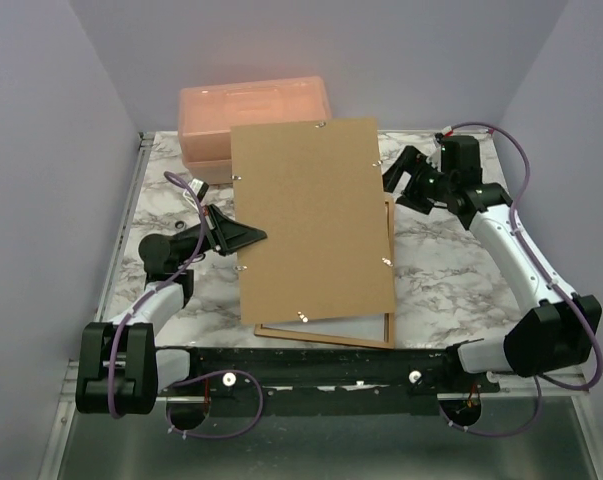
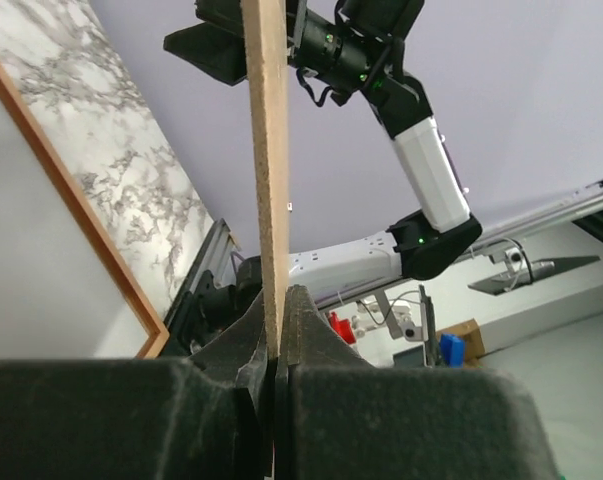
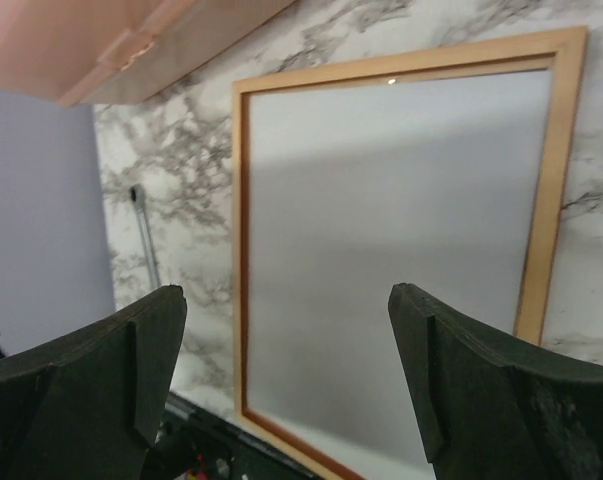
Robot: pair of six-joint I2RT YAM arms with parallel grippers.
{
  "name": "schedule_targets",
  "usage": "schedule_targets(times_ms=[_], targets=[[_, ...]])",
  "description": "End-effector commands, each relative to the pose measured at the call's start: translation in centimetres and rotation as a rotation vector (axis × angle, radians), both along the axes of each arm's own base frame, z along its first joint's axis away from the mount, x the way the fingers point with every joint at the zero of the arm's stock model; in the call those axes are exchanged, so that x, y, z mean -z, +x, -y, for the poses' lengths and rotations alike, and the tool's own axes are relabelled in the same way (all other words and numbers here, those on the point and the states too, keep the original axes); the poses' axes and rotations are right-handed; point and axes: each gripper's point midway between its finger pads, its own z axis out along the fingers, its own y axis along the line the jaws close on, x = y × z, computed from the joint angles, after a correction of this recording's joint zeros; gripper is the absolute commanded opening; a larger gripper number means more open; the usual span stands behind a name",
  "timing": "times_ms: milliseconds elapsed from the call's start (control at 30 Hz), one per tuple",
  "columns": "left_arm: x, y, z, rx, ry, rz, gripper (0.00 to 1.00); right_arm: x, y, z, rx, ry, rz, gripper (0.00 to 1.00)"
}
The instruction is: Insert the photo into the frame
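Note:
The frame (image 1: 326, 336) lies flat on the marble table, its paler back side up. Inside it rests the photo (image 3: 391, 220), showing only its plain white back. A brown backing board (image 1: 316, 220) hangs tilted above them and hides most of both in the top view. My left gripper (image 1: 249, 236) is shut on the board's left edge; in the left wrist view the board (image 2: 269, 150) rises edge-on from between the pressed fingers (image 2: 277, 300). My right gripper (image 1: 401, 178) hovers by the board's far right edge, open and holding nothing (image 3: 286, 292), looking down on the frame (image 3: 239, 250).
A peach plastic box (image 1: 251, 110) stands at the back of the table, just behind the board's far edge. Purple walls close in the left, back and right sides. The arms' black base rail (image 1: 331, 370) runs along the near edge.

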Motion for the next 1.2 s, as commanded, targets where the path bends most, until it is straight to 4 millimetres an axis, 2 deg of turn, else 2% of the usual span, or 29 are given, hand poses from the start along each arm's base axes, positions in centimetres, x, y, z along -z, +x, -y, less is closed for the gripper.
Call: schedule_targets(times_ms=[0, 100, 333, 567, 667, 900, 1167], targets=[[1.6, -0.2, 0.4, -0.001, 0.054, 0.023, 0.0, 1.9, 0.6, -0.4, 0.023, -0.174, -0.058, 0.91], [2.9, 0.4, 0.3, -0.021, 0.074, -0.015, 0.0, 2.1, 0.7, -0.1, 0.052, -0.226, -0.059, 0.91], [4.3, 1.3, 0.3, -0.044, 0.08, -0.054, 0.0, 2.6, -0.2, 2.6, 0.132, -0.329, -0.056, 0.93], [5.5, 1.5, 0.3, -0.036, 0.06, -0.091, 0.0, 5.8, -3.2, 3.2, 0.108, -0.345, -0.129, 0.94], [6.0, 1.4, 0.3, -0.025, 0.058, -0.101, 0.0, 6.2, -3.6, 3.4, 0.111, -0.352, -0.135, 0.93], [7.3, 1.0, 0.3, -0.011, 0.07, -0.119, 0.0, 5.6, -1.7, 3.1, 0.11, -0.367, -0.112, 0.9], [7.7, 0.6, 0.4, 0.0, 0.064, -0.128, 0.0, 6.8, 1.1, 2.5, 0.102, -0.393, -0.124, 0.85]])
